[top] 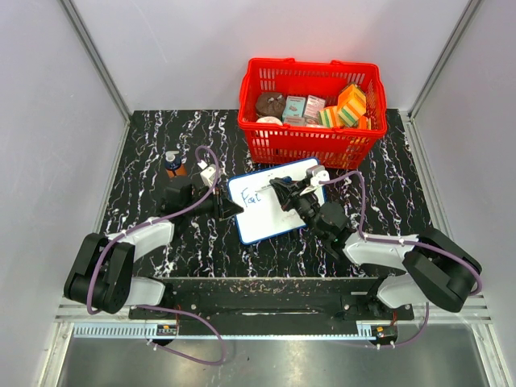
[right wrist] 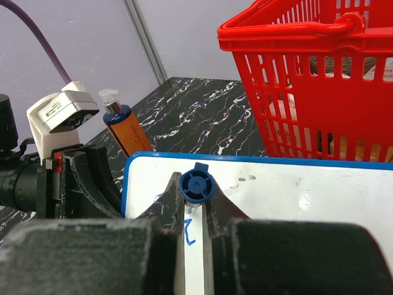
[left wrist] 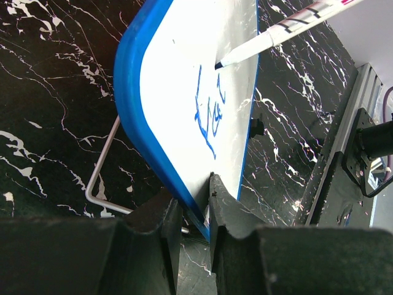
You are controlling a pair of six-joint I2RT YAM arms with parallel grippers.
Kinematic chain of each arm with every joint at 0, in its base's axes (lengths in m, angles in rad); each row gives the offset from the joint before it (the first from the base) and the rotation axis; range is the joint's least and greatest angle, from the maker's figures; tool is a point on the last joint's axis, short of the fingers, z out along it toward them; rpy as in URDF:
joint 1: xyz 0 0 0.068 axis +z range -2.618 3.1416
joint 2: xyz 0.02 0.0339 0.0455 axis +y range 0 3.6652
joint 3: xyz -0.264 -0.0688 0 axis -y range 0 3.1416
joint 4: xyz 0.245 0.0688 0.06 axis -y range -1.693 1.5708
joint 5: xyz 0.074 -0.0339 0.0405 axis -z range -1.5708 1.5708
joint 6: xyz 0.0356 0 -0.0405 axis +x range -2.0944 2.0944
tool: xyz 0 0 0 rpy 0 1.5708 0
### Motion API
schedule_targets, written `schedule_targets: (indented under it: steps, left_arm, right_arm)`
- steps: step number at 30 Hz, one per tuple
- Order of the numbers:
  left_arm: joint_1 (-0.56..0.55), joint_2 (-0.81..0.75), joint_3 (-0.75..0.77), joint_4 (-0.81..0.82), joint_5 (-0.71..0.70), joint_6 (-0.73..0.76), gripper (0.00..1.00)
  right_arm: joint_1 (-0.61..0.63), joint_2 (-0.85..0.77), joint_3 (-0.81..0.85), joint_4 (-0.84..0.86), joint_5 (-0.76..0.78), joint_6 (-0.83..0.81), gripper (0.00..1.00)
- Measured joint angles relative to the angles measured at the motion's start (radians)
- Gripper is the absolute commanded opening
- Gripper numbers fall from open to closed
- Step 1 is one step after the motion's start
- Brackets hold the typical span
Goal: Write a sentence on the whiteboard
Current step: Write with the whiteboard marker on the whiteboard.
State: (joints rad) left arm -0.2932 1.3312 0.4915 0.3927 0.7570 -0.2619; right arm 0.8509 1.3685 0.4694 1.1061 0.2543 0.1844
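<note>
Left arm: reached in low from the near-left corner, left gripper (left wrist: 195,206) clamped on the whiteboard (top: 278,216) at its left edge, mid-table.
Right arm: stretched from the near-right corner, right gripper (right wrist: 195,203) pinched tight on the marker (left wrist: 288,27), tip at the board.
Writing: the sentence (left wrist: 210,114) read "Fai", blue.

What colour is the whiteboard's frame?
Blue. The whiteboard frame shows best in the left wrist view.

whiteboard (top: 274,219): white, thin blue frame, rounded corners, held tilted and skewed above mid-table (top: 161,234). sentence (top: 252,196): blue marker, reads roughly "Fai", a few letters only, near the board's upper-left corner.
</note>
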Motion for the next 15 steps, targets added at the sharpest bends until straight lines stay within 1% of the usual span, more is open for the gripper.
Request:
schedule_targets:
  steps: [7, 15]
  left_arm:
    - [0.000, 0.000, 0.000, 0.001, 0.000, 0.000, 0.00]
    - [0.000, 0.000, 0.000, 0.001, 0.001, 0.000, 0.00]
  right_arm:
    - [0.000, -0.008, -0.005, -0.002, 0.000, 0.003, 0.00]
    - [0.000, -0.108, -0.019, -0.036, 0.018, 0.003, 0.00]
